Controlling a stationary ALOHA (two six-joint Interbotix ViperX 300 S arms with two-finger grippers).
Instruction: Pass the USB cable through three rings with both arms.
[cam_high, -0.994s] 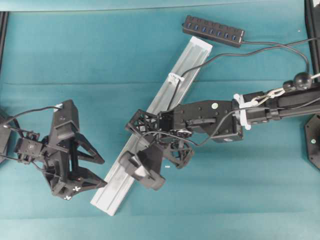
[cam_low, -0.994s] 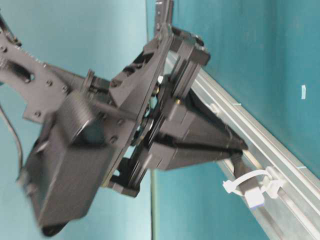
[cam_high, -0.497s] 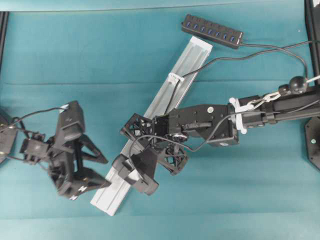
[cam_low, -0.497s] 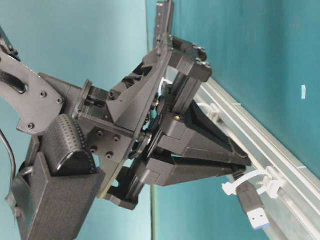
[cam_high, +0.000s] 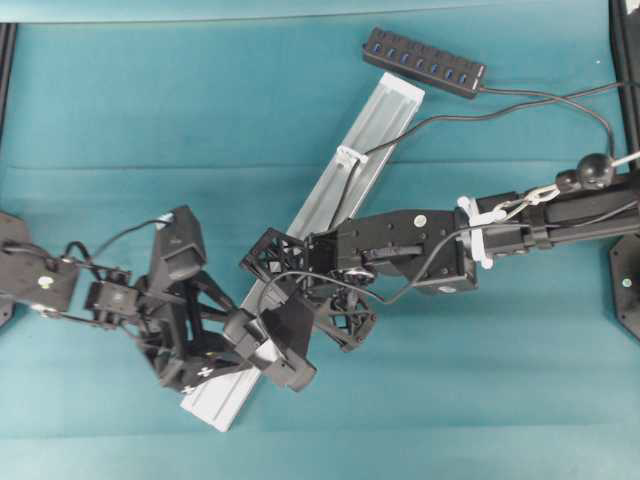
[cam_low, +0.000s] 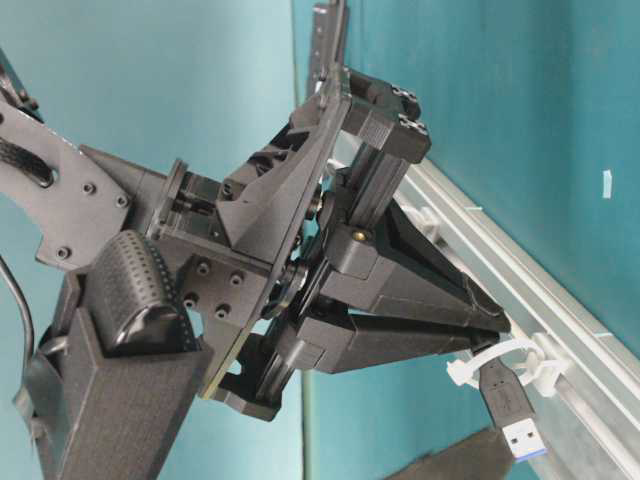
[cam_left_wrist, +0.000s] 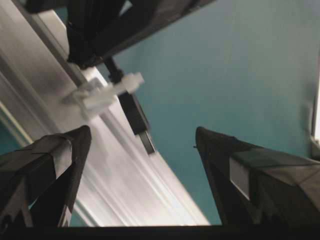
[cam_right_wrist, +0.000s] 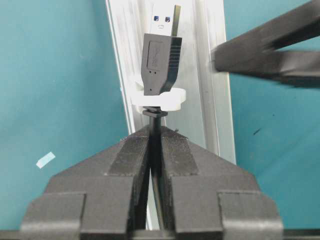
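The USB cable (cam_high: 420, 125) runs from the black hub (cam_high: 425, 62) through a whitish ring (cam_high: 350, 157) on the silver rail (cam_high: 375, 120). My right gripper (cam_right_wrist: 156, 131) is shut on the cord just behind its plug (cam_right_wrist: 160, 62). The plug pokes through another ring (cam_right_wrist: 159, 100) and hangs past it above the rail, as the table-level view shows at the plug (cam_low: 510, 400) and ring (cam_low: 500, 360). A further ring (cam_low: 428, 222) sits behind the gripper. My left gripper (cam_left_wrist: 142, 132) is open, its fingers straddling the rail with the plug (cam_left_wrist: 134, 114) between and ahead of them.
The rail lies diagonally across the teal mat, its near end (cam_high: 205, 410) under my left gripper (cam_high: 240, 343). A small white scrap (cam_right_wrist: 46, 159) lies on the mat beside the rail. Black frame posts (cam_high: 625, 60) stand at the right edge.
My left gripper has moved right, from the rail's left edge to over its near end, staying open. The right gripper pushed the plug a little farther through the ring.
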